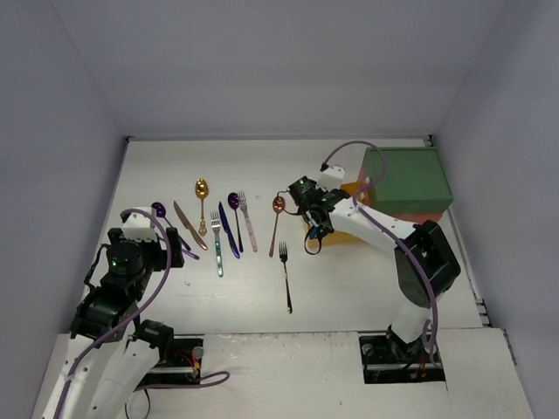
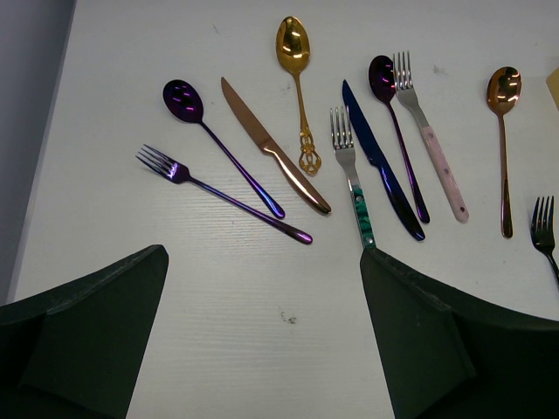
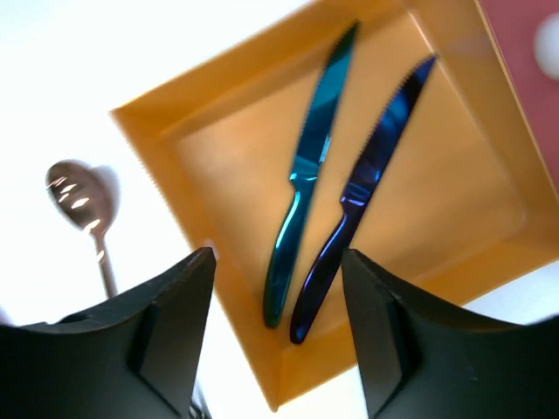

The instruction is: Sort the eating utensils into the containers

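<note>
Dark fingers [image 3: 166, 332] of the right gripper [image 3: 278, 279] fill the bottom of its wrist view, parted with nothing between them. Just beyond sits the pulled-out yellow drawer [image 3: 218, 148], holding a teal knife [image 3: 307, 166] and a dark blue knife [image 3: 367, 175] side by side (tips toward the upper right). A copper spoon [image 3: 77, 194] rests on the table [image 3: 52, 70] left of the drawer. In the overhead view a green box [image 1: 406, 175] tops the stack at right. At lower left, the left gripper [image 2: 264, 262] hangs wide open and empty. Across the upper part of its wrist view lie a purple fork [image 2: 218, 194], copper knife [image 2: 275, 148], gold spoon [image 2: 297, 78] and pink-handled fork [image 2: 432, 144], with a black fork [image 2: 543, 223] at the right edge.
</note>
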`<action>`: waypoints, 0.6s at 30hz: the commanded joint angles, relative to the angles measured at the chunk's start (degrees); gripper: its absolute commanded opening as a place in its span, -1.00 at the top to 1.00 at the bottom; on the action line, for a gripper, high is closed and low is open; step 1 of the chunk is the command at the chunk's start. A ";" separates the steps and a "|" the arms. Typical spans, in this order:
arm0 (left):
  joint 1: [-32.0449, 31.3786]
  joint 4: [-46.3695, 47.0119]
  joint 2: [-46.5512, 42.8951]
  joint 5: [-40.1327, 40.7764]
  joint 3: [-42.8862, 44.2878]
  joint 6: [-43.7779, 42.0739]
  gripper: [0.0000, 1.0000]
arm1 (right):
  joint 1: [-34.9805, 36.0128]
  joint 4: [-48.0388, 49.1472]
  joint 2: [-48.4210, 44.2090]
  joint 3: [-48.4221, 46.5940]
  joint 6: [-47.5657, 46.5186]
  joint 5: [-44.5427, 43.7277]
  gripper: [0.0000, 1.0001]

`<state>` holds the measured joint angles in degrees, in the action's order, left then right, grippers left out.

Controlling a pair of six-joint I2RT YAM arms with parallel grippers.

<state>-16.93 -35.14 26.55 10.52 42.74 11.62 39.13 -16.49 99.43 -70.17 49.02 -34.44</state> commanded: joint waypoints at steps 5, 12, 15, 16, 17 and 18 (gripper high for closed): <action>-0.21 3.89 0.98 0.17 0.94 0.49 -0.81 | 6.75 1.28 -1.39 -11.83 -18.65 3.52 -0.17; -0.21 3.33 -1.68 2.42 1.12 0.37 -0.81 | 11.18 2.30 7.01 -21.93 -28.85 20.03 -0.05; -0.21 3.40 -2.46 3.19 1.02 0.25 -0.81 | 13.54 2.43 11.52 -26.39 -31.13 24.12 -0.02; -0.21 3.26 -2.39 3.26 0.95 0.33 -0.81 | 13.98 2.43 13.34 -27.27 -31.86 24.93 -0.03; -0.21 3.20 -2.24 3.45 1.04 0.34 -0.81 | 14.48 2.43 14.44 -28.44 -32.00 25.85 -0.04; -0.21 3.16 -2.08 3.64 1.16 0.34 -0.81 | 15.00 2.43 15.43 -29.67 -32.04 26.80 -0.05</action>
<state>-16.93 -35.22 23.50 12.44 42.74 11.60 51.83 -14.34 111.32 -94.94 21.42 -14.58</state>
